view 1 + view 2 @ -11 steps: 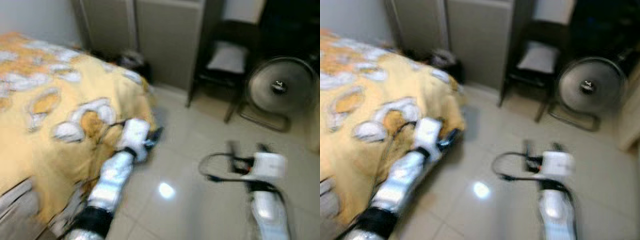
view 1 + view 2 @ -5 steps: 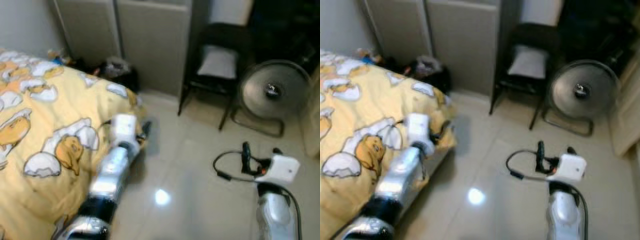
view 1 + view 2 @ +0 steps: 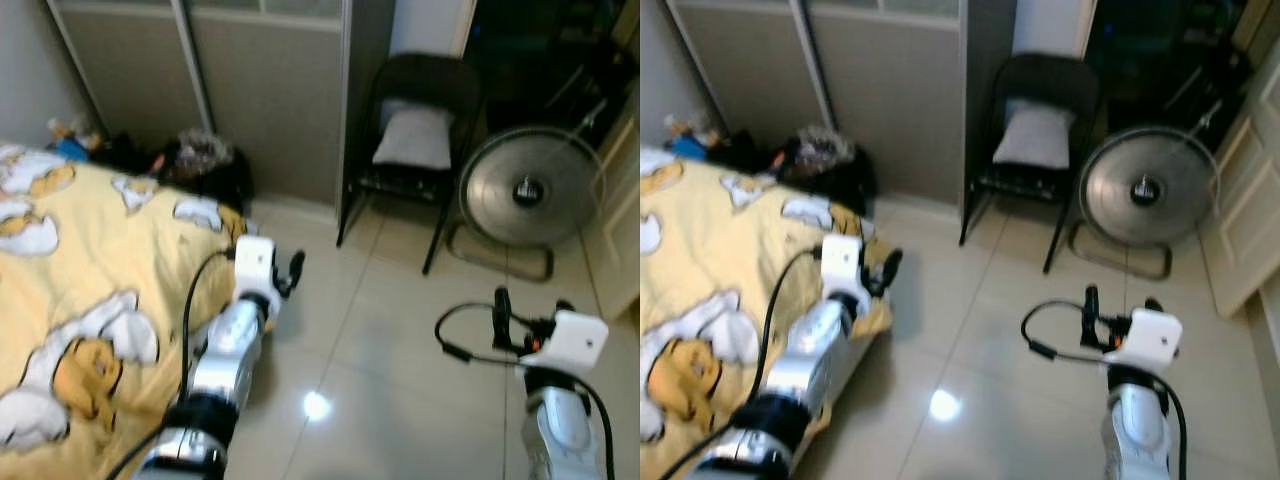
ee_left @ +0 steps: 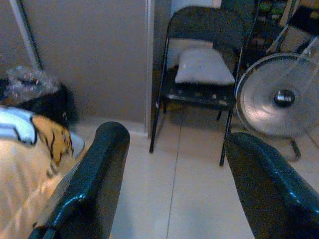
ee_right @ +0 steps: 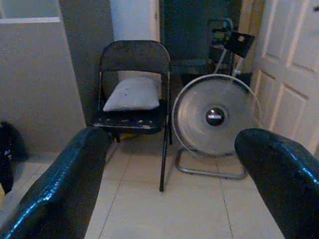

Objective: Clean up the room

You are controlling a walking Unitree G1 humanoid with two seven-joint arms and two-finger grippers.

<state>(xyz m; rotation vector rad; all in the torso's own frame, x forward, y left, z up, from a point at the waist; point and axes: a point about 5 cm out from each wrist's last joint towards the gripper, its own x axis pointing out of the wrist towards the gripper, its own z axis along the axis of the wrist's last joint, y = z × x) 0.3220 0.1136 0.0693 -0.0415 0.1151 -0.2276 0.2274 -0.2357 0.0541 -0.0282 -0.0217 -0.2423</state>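
Both the left claw [image 3: 285, 272] and right claw [image 3: 528, 312] are hanging wide and empty, so tidying looks barely begun, with clutter [image 3: 190, 160] lying beside the bed [image 3: 70, 260].

Bed [image 3: 70, 290] on the left; chair [image 3: 415, 150] left of fan [image 3: 527, 190].
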